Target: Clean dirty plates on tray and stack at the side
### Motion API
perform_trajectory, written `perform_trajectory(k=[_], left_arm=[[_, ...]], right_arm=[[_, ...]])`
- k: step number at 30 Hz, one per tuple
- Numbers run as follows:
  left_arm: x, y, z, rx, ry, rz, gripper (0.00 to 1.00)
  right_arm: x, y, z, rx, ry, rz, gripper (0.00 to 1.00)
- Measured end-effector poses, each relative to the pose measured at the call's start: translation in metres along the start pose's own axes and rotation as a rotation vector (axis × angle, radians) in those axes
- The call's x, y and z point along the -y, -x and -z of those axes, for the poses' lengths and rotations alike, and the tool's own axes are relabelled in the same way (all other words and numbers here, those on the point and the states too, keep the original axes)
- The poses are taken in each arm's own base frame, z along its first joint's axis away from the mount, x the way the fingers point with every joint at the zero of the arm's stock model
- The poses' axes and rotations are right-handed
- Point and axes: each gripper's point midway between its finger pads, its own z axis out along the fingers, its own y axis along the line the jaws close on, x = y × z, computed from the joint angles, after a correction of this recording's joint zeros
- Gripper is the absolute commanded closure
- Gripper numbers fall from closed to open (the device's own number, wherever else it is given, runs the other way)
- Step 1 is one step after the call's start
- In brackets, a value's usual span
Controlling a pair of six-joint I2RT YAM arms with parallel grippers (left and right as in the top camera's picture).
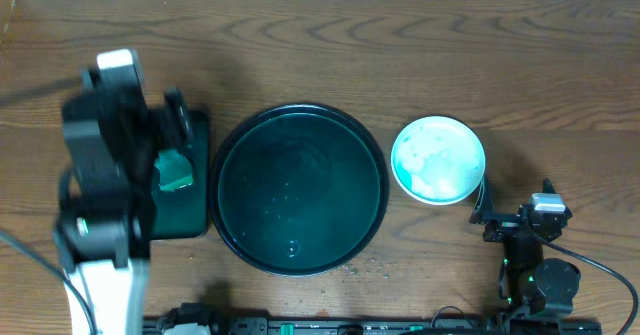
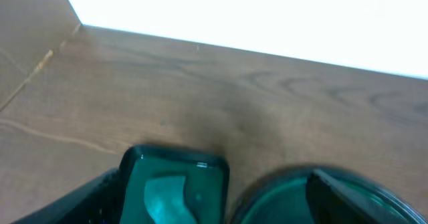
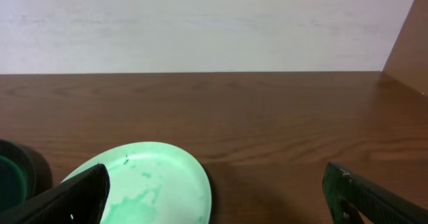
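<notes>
Pale-mint plates point(image 1: 437, 160), apparently stacked, are sitting just right of the bare tray point(image 1: 300, 175), clear of the wiping spot, while the right gripper point(image 3: 214, 190) is hanging wide open and empty beside them and the left gripper point(image 2: 214, 204), likewise spread and empty, is hovering over the sponge point(image 2: 164, 194) in the small tray point(image 2: 207, 174).

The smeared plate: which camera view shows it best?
The overhead view: the plate lies whole, right of the round tray, its green smears plain. The right wrist view cuts it off at the bottom edge. The left wrist view misses it.
</notes>
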Motion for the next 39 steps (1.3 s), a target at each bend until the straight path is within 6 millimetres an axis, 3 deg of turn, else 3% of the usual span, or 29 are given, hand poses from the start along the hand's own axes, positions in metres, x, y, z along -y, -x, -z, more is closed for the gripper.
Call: perform_trajectory(k=[3,11,19,23,39], left_arm=[[-0.001,-0.023,0.004,0.053,-0.009,-0.029,0.14],[-0.007,-0.124,0.004,0.125,-0.011,-0.075,0.1],[-0.01,-0.172,0.002,0.207,-0.012,-0.074,0.1],[-0.011,-0.184,-0.002,0.229,-0.012,-0.072,0.1],[-0.017,-0.16,0.001,0.393,0.025,-0.054,0.1]], right_arm=[[0.0,0.001,0.0,0.003,0.0,0.0,0.01],[0.0,0.001,0.0,0.003,-0.001,0.0,0.01],[0.0,0.0,0.0,0.002,-0.001,0.0,0.01],[0.0,0.0,0.0,0.002,-0.001,0.0,0.01],[0.0,0.0,0.0,0.002,-0.001,0.0,0.01]])
